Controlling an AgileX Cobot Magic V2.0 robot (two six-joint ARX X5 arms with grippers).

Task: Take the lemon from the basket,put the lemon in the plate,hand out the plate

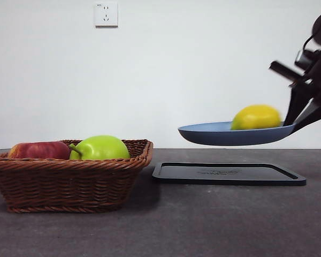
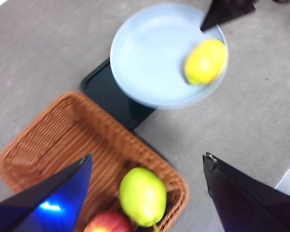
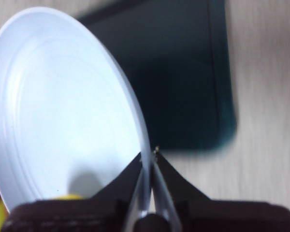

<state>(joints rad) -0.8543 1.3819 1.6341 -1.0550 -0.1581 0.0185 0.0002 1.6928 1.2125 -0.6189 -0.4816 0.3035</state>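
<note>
Wicker basket (image 1: 69,182) with apple (image 1: 38,150) and green pear (image 1: 100,148) below spread left gripper (image 2: 147,193), right gripper (image 3: 149,159) pinching blue plate (image 1: 214,134) rim, lemon (image 1: 255,117) just beside it, black tray (image 1: 227,174) underneath.

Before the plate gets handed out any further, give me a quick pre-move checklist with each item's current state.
1. Lemon on the plate: ok, though it sits near the gripped edge.
2. Right gripper shut on the plate's rim: ok.
3. Plate level: not ok, it tilts slightly.
4. Plate lifted off the black tray: ok.
5. Left gripper away from the plate: ok, open above the basket.
6. Receiver ahead: cannot tell.
</note>
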